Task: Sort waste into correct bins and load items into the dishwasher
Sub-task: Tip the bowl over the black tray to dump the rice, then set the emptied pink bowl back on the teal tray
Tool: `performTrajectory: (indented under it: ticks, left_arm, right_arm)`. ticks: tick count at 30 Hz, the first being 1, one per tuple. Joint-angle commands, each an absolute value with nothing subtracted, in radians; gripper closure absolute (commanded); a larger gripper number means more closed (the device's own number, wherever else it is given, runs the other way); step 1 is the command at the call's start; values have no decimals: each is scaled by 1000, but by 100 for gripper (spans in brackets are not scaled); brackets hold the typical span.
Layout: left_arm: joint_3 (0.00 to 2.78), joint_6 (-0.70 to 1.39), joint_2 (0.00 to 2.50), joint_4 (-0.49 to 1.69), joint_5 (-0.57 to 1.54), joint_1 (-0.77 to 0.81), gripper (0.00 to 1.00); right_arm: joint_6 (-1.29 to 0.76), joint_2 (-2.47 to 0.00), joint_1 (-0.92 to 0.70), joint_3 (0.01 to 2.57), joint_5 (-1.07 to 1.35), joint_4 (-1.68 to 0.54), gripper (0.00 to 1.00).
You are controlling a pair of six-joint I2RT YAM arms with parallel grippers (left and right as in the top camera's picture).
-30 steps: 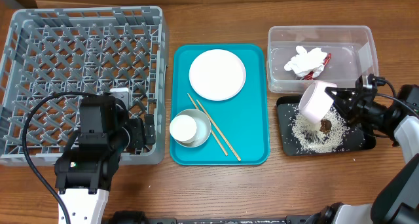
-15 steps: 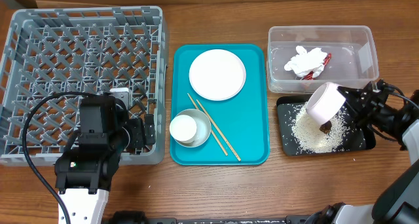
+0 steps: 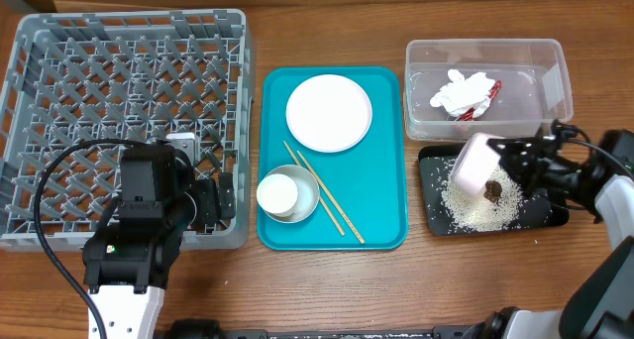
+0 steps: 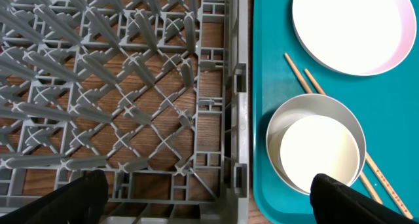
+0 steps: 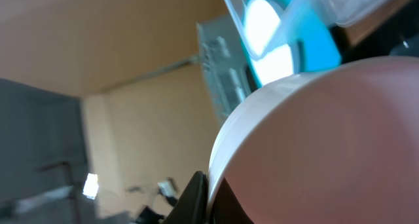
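Dish [image 3: 476, 161] tilted, right pincer [image 3: 511, 161] partly hidden

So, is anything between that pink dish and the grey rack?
Yes: the teal tray with a white plate, metal bowl and chopsticks lies between the pink dish and the grey rack; the left arm hangs over the rack's near corner.

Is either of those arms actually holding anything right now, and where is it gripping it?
The right gripper holds the pink-sided dish by its rim, tipped over the black tray. The left gripper is open and empty.
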State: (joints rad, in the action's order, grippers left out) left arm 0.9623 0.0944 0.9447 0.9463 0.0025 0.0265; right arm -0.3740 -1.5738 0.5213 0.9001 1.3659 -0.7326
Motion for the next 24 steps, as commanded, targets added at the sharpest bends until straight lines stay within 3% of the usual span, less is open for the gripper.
performTrajectory:
  ticks: [1,8,20,24]
  left_arm:
    - [984,74,942,942,-10,27,0]
    - [984,74,942,942,-10,27,0]
    - [984,74,942,942,-10,27,0]
    - [984,74,942,942,-10,27,0]
  right_arm:
    - [-252,-1474,456,988,1195,-793,96]
    - [-173,-1373,229,1148,804,-912,96]
    - [-79,-1411,-339,1184,248,-812,96]
    - [-78,-1509,-482,1184,183,-770,96]
